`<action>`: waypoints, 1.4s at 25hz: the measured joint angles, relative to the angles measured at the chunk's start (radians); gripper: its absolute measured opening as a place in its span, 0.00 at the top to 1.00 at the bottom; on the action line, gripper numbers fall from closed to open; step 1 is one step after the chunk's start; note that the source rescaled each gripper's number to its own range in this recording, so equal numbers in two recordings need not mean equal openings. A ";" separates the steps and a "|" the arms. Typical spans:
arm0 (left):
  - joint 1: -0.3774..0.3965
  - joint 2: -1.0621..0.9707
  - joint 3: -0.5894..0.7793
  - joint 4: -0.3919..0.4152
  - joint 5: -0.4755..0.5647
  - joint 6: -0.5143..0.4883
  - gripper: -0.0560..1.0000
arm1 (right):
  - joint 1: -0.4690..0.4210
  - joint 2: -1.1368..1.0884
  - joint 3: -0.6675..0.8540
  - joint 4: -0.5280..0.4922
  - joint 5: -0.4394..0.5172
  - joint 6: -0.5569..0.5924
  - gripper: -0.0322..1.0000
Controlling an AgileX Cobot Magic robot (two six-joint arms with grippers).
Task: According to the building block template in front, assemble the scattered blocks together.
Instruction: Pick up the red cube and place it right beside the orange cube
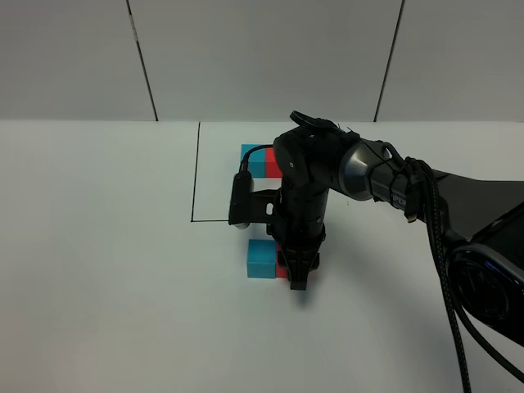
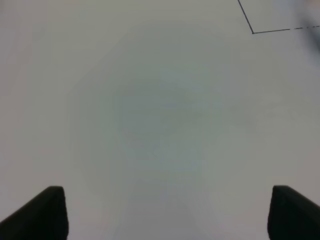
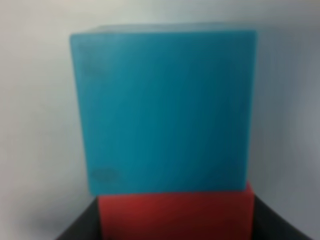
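Note:
The template, a joined cyan-and-red pair (image 1: 255, 159), lies at the back inside a black outline, its red half partly hidden by my right arm. The loose cyan cube (image 1: 261, 259) sits on the white table in front, with the loose red cube (image 1: 282, 262) touching its right side. My right gripper (image 1: 296, 274) points down over the red cube and hides most of it. In the right wrist view the red cube (image 3: 174, 217) sits between the dark fingers (image 3: 82, 227), pressed against the cyan cube (image 3: 165, 110). My left gripper (image 2: 165, 215) is open and empty above bare table.
A thin black outline (image 1: 197, 180) is drawn on the white table (image 1: 98, 270); one corner of it shows in the left wrist view (image 2: 253, 32). A grey panelled wall stands behind. Black cables hang along the right arm (image 1: 442, 237).

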 joint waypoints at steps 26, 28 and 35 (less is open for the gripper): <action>0.000 0.000 0.000 0.000 0.000 0.000 0.29 | 0.002 -0.016 -0.003 0.000 -0.048 0.042 0.00; 0.000 0.000 0.000 0.000 0.000 0.000 0.29 | 0.002 -0.060 -0.001 0.000 -0.010 0.077 0.00; 0.000 0.000 0.000 0.000 0.000 0.000 0.29 | -0.027 -0.258 -0.001 0.000 0.082 0.274 0.00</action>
